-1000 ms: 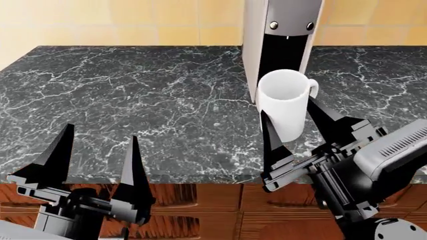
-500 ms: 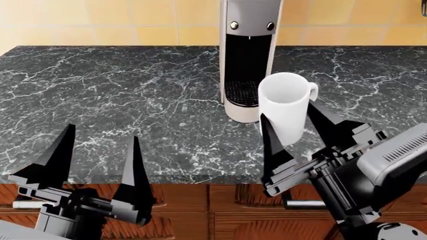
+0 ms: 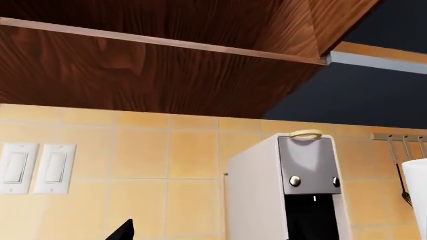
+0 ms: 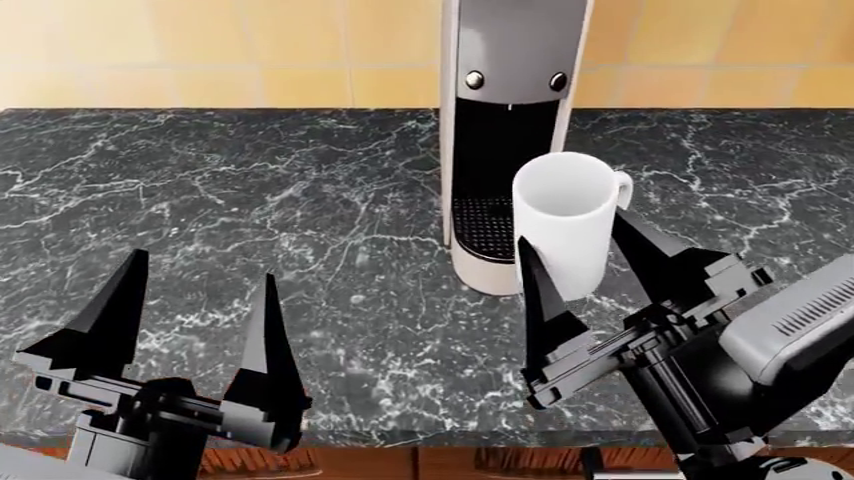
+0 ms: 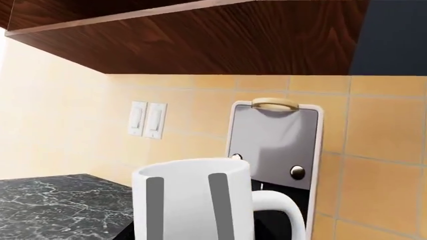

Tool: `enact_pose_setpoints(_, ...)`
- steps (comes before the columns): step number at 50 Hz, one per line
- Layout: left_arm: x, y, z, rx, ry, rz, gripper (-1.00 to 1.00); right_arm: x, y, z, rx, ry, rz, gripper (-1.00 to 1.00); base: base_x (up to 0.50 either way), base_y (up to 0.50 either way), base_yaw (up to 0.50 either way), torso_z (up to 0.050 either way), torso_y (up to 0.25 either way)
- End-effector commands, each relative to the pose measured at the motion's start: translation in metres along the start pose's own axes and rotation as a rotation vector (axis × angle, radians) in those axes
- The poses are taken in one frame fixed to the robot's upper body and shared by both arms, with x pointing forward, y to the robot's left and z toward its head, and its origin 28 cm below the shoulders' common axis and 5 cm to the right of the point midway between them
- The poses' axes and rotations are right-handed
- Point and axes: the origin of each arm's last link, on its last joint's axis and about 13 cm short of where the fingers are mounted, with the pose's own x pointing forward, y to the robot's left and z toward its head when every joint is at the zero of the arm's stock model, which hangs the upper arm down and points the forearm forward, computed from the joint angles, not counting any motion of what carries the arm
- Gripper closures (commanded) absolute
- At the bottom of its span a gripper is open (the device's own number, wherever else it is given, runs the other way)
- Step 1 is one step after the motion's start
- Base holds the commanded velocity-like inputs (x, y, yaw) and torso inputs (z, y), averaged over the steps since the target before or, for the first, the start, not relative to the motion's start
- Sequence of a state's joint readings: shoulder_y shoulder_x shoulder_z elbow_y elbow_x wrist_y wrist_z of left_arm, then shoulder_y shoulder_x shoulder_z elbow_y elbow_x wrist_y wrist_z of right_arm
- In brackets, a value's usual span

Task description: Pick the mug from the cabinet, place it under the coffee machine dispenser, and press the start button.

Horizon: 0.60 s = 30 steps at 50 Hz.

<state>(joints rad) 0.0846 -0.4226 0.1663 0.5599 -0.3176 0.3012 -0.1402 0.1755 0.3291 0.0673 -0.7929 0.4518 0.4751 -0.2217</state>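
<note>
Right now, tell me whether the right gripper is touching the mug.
Touching. In the head view the right gripper has its two fingers against either side of the mug, which it holds upright above the counter.

A black marble surface (image 4: 267, 220) with white veins runs beneath a yellow tiled wall (image 4: 227, 40). Two white light switches (image 3: 35, 168) sit on the tiles under a dark wooden cabinet (image 3: 153, 70). Utensils (image 3: 403, 170) hang from a rail.

Smooth white mug (image 4: 566, 232), glossy black marble counter (image 4: 267, 220), wood-grain cabinet (image 3: 153, 65).
</note>
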Motion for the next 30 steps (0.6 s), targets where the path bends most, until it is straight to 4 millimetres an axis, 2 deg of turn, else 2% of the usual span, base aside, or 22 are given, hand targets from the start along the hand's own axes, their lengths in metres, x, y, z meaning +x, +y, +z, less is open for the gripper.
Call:
enact_pose_setpoints(1,0.0,0.0,0.0,0.0,-0.001,-0.002,-1.0,0.001,0.0,0.003,-0.016,-0.01,0.01,1.0,0.27,0.0,0.0,0.0,0.0)
enact_pose_setpoints(13,0.0,0.0,0.0,0.001,-0.001,-0.002,-1.0,0.001,0.001,0.003,-0.017,-0.007,0.018,1.0,0.23,0.0,0.0,0.0,0.001)
enact_pose_setpoints(26,0.002,0.0,-0.003,0.035,0.029,0.034,-1.0,0.002,0.002,-0.002,-0.02,-0.005,0.025,1.0,0.0,0.0,0.0,0.001,0.001)
enact_pose_setpoints(30,0.0,-0.001,0.0,-0.027,0.036,0.017,-1.0,0.023,-0.003,-0.016,-0.022,0.01,0.015,1.0,0.0,0.0,0.0,0.0,0.0)
